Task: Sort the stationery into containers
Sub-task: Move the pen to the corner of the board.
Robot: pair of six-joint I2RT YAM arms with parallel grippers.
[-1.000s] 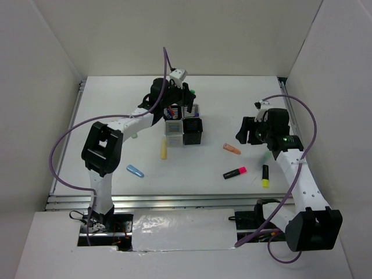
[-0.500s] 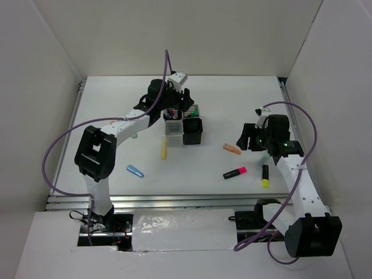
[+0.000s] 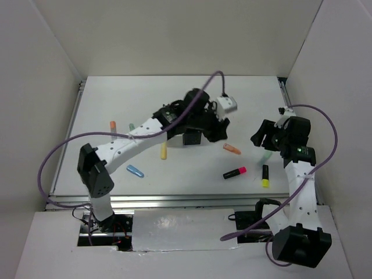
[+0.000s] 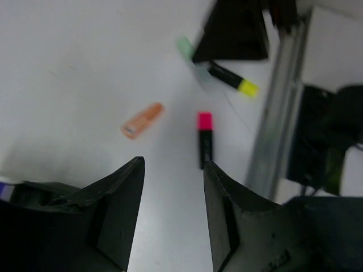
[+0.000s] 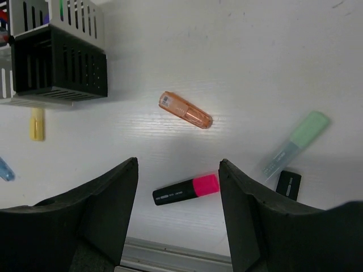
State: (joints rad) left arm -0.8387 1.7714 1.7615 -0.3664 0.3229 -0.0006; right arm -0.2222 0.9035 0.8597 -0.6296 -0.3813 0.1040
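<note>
Left arm swung rightward off the containers, jaws apart and empty, right arm jaws likewise, orange marker label unreadable

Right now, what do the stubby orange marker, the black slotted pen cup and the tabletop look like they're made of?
Orange marker: plastic, smooth and slightly see-through, catching a soft highlight. Black pen cup: matte, thin slotted walls; plastic or painted metal, cannot tell which. Tabletop: matte white with faint streaky grain, probably laminate or painted board.
</note>
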